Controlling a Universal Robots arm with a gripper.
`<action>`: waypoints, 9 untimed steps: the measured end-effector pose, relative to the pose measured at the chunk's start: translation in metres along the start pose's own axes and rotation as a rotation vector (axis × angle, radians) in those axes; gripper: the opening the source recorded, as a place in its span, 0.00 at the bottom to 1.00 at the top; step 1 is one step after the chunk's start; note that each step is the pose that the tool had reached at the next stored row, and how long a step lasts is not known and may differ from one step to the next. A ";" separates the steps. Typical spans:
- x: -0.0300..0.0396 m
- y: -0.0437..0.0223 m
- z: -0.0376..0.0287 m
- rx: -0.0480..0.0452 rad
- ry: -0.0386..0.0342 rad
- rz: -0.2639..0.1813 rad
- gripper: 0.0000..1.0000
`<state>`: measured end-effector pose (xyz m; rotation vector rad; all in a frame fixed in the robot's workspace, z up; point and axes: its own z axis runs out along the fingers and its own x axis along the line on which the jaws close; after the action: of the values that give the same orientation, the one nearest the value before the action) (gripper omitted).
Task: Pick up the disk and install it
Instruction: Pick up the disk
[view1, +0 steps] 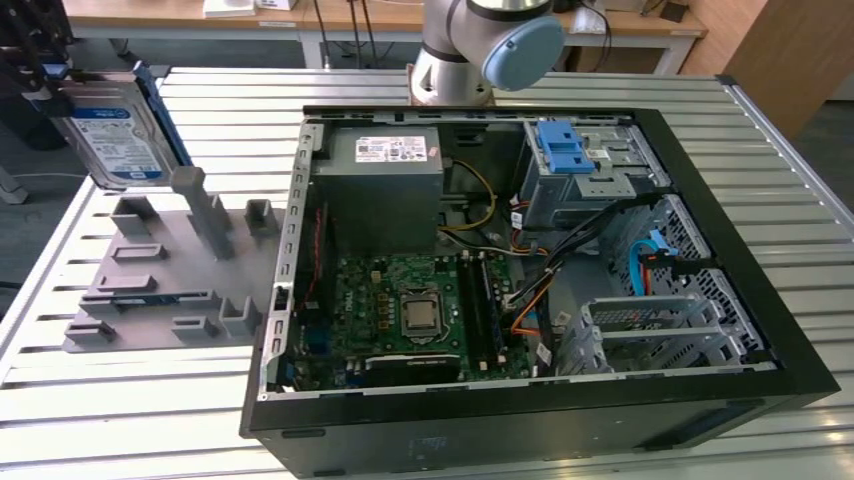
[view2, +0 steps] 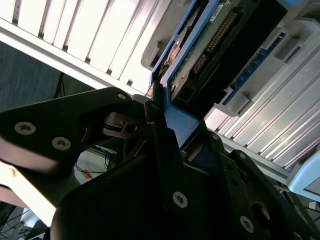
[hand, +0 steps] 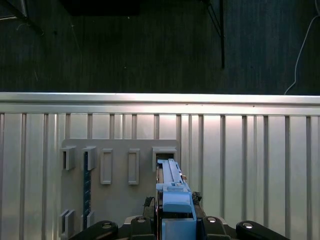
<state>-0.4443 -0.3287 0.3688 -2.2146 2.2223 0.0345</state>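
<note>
disk (view1: 123, 140) is recorded in the exterior view standing upright on edge at the exterior view's left, label side toward the camera, blue carrier around its rim, well apart from the open computer case (view1: 534, 418). gripper (view1: 54, 92) is seen at the disk's upper corner, clamped onto the carrier edge. the disk is placed over the far end of the grey slotted fixture (view1: 160, 270), which lies on the slatted metal table (view1: 134, 420) just beside the case; whether the disk's lower edge touches the fixture cannot be told. inside the case a grey power-supply box (view1: 380, 190), a green motherboard (view1: 414, 310) and a blue latch (view1: 563, 150) on the drive cage are noted. the arm's base joint (view1: 487, 50) is seen behind the case. in the second wrist view the disk (view2: 210, 50) is shown from its circuit-board side, and the blue carrier is held between the black fingers (view2: 159, 131) of the gripper (view2: 172, 135), which are closed on it. the fixture (view2: 265, 70) and table slats (view2: 75, 35) are seen beyond. in the first wrist view the disk (hand: 172, 185) is seen edge-on, gripped at its near end by the gripper (hand: 175, 224), with its far end at a pocket of the fixture (hand: 115, 195). the table (hand: 250, 160) and a dark floor (hand: 150, 45) are recorded beyond.
</note>
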 end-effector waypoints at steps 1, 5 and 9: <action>0.0000 0.0000 -0.0007 0.0000 0.0000 0.000 0.36; -0.0001 0.0000 -0.0034 0.0001 0.0000 0.000 0.36; -0.0002 0.0001 -0.0067 0.0001 0.0000 0.000 0.36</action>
<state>-0.4443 -0.3287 0.3754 -2.2146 2.2223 0.0344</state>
